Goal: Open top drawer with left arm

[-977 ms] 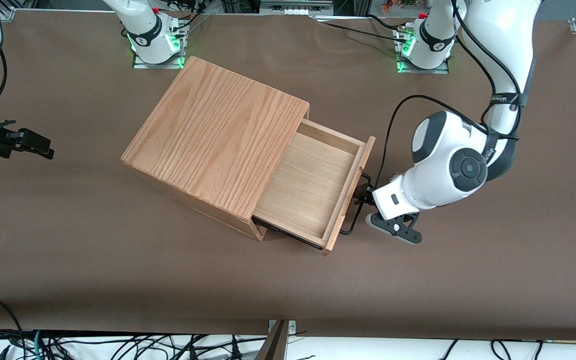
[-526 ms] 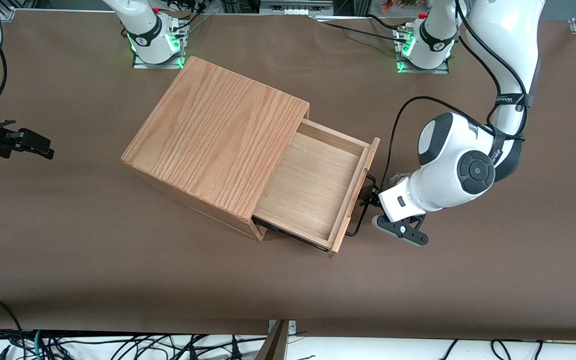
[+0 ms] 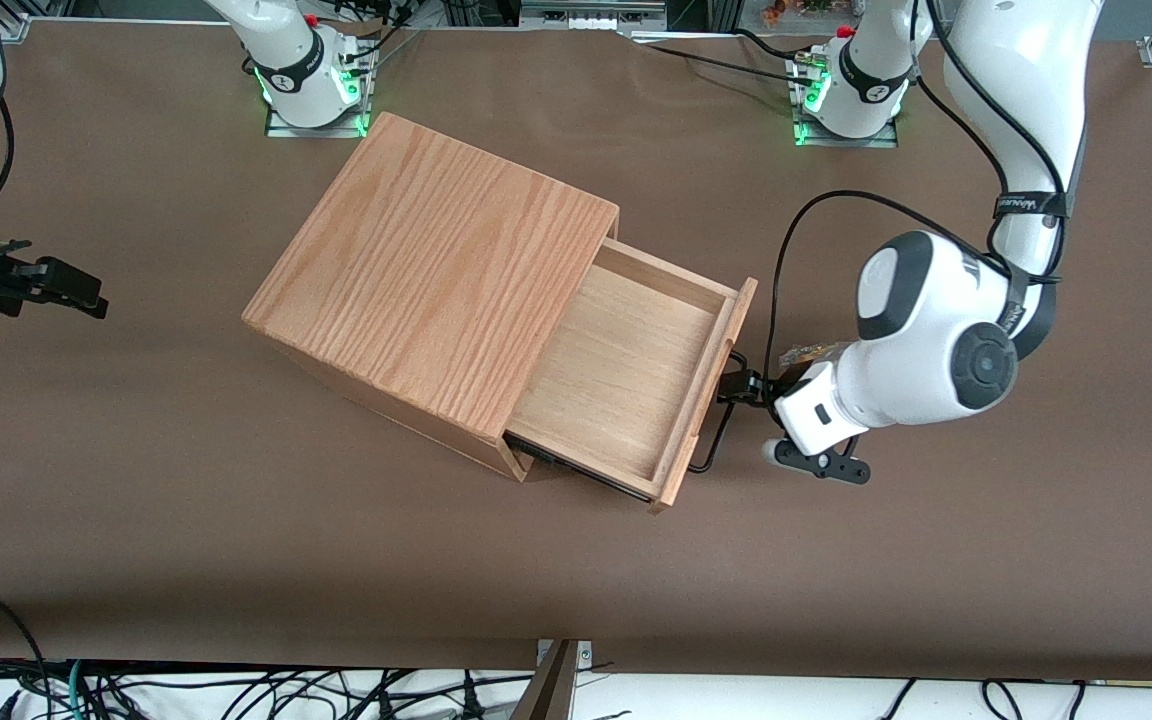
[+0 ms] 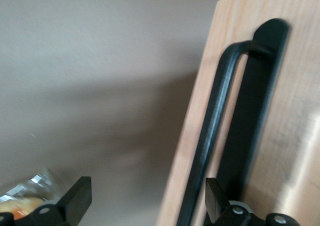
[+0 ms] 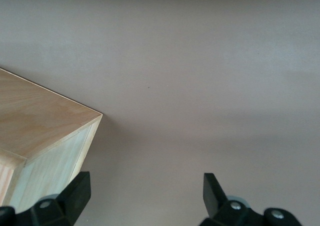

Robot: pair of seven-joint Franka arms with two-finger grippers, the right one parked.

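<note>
The top drawer (image 3: 626,375) was seen pulled well out of the cabinet (image 3: 431,300), stiff and light-looking, best held by its thin handle (image 4: 215,131), with the gripper (image 3: 748,388) spread wide beside it.

**Drawer out, tool at its handle**

The cabinet (image 3: 433,300) sits mid-counter (image 3: 186,520). Its top drawer (image 3: 626,375) sticks out toward the working arm's end. The handle (image 3: 719,420) is on the drawer front. The tool (image 3: 748,388) sits just in front of that handle, fingers spread, one finger (image 4: 216,202) by the bar. The left arm (image 3: 936,350) stands above the counter beside the drawer.
</note>
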